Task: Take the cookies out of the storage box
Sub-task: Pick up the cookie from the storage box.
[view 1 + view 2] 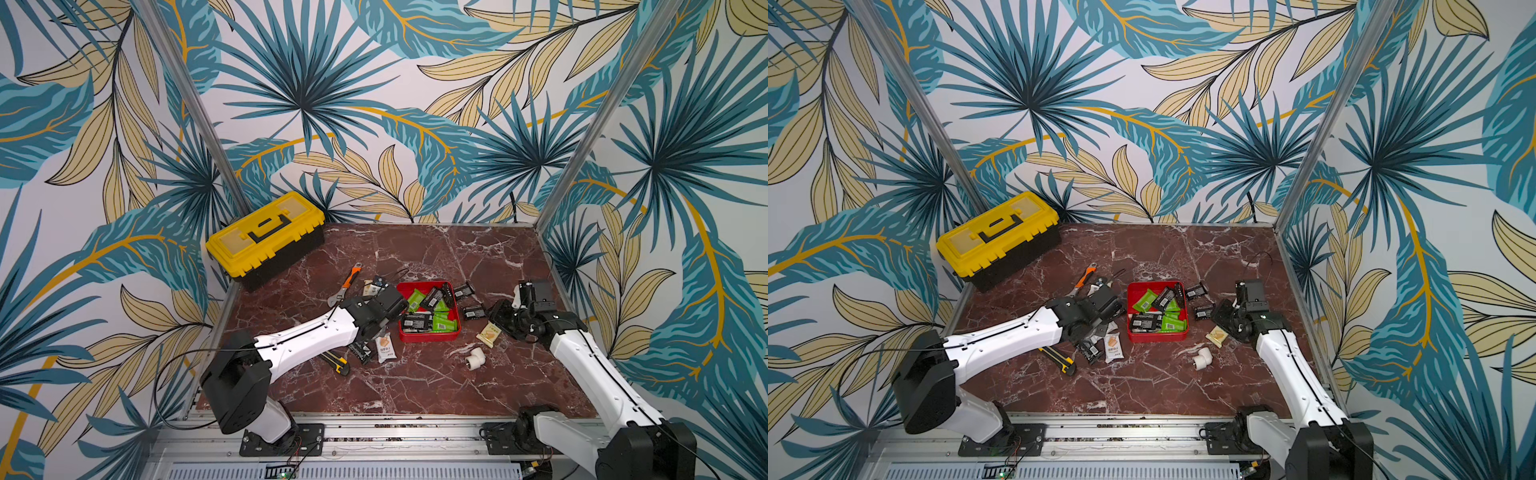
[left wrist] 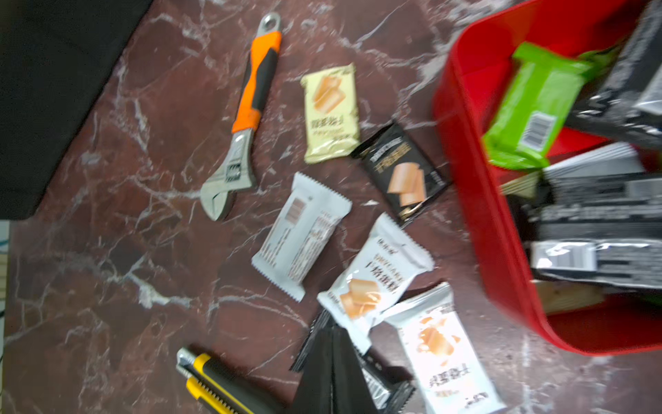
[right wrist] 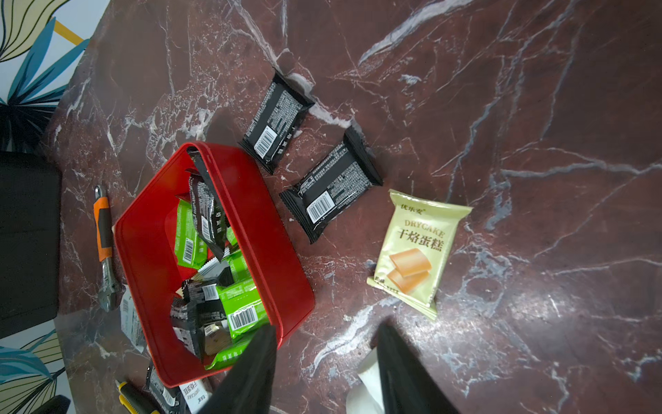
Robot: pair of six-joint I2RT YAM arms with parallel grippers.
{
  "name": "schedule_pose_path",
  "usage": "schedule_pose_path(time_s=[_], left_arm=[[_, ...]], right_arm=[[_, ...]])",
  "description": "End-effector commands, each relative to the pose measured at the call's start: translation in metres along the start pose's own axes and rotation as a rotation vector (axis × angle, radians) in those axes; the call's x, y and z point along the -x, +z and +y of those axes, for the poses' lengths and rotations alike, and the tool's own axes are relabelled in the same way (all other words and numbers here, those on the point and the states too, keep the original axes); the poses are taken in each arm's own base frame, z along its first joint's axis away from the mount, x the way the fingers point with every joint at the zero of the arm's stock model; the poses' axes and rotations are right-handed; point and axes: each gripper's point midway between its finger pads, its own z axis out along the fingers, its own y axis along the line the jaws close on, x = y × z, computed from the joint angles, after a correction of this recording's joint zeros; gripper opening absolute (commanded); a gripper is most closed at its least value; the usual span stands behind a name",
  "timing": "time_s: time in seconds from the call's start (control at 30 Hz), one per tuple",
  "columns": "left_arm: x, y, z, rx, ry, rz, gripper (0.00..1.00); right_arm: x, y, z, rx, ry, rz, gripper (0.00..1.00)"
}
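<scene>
Many cookies (image 1: 444, 323) lie in the red box (image 1: 428, 337) mid tabletop (image 1: 415, 382), others beside it. The right claw (image 3: 326, 328) hangs half open and empty; the left claw (image 2: 331, 322) is closed, and I cannot tell if it holds anything. It is best to pinch one top cookie by its edge and lift it out over the low side.

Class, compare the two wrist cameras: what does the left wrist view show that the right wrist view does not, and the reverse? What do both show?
Only the left wrist view: a black cake-print packet beside a cream packet. Only the right wrist view: two barcode-up black packets, a DRYCAKE packet, a white pipe elbow. Both: the red tray holding green packets, the wrench, the utility knife.
</scene>
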Motion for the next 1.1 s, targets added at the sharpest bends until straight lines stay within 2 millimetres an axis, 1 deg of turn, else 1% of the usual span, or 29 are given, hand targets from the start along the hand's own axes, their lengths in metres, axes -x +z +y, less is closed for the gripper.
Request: schedule_pose_path(time_s=[0.0,0.03,0.07,0.13,0.23,0.27,0.33,0.4,0.43,0.47,0.53,0.6,0.7,0.77,0.8,0.9,1.07], left_arm=[[-0.001,-0.011,-0.001,-0.074,-0.09,-0.024,0.24],[0.004,-0.015,-0.008,-0.126,-0.11,-0.039,0.32],[0.008,-0.019,-0.015,-0.173,-0.129,-0.052,0.36],[0.017,-0.028,-0.029,-0.272,-0.187,-0.081,0.43],[0.029,-0.034,-0.047,-0.406,-0.279,-0.103,0.45],[0.031,-0.035,-0.051,-0.431,-0.308,-0.109,0.45],[0.035,-0.035,-0.059,-0.49,-0.359,-0.119,0.46],[0.034,-0.03,-0.065,-0.529,-0.405,-0.115,0.48],[0.03,-0.027,-0.068,-0.54,-0.419,-0.1,0.48],[0.034,-0.026,-0.071,-0.566,-0.443,-0.11,0.48],[0.031,-0.02,-0.075,-0.586,-0.477,-0.098,0.48],[0.027,-0.016,-0.078,-0.608,-0.51,-0.091,0.48],[0.021,-0.007,-0.082,-0.631,-0.541,-0.069,0.48],[0.019,-0.001,-0.084,-0.629,-0.55,-0.061,0.48],[0.015,0.001,-0.089,-0.652,-0.545,-0.037,0.48],[0.01,0.006,-0.094,-0.667,-0.555,-0.019,0.48],[0.007,0.015,-0.096,-0.663,-0.567,-0.004,0.48]], right_arm=[[0.0,-0.005,0.011,0.024,-0.041,0.013,0.51],[0.0,-0.006,0.015,0.031,-0.058,0.016,0.51],[-0.001,-0.007,0.021,0.04,-0.081,0.021,0.51],[-0.007,-0.009,0.041,0.081,-0.162,0.044,0.51],[-0.025,-0.01,0.081,0.167,-0.339,0.099,0.51],[-0.032,-0.008,0.091,0.182,-0.385,0.122,0.51],[-0.052,-0.001,0.115,0.255,-0.47,0.199,0.52],[-0.069,0.009,0.133,0.324,-0.507,0.272,0.53],[-0.077,0.015,0.14,0.357,-0.522,0.304,0.54],[-0.082,0.021,0.142,0.366,-0.533,0.321,0.55],[-0.091,0.03,0.146,0.383,-0.566,0.355,0.59],[-0.099,0.037,0.148,0.385,-0.592,0.383,0.6],[-0.107,0.05,0.142,0.357,-0.624,0.403,0.6],[-0.11,0.059,0.137,0.335,-0.631,0.405,0.59],[-0.111,0.062,0.135,0.332,-0.634,0.407,0.59],[-0.114,0.07,0.136,0.337,-0.629,0.415,0.57],[-0.117,0.082,0.137,0.324,-0.637,0.425,0.54]])
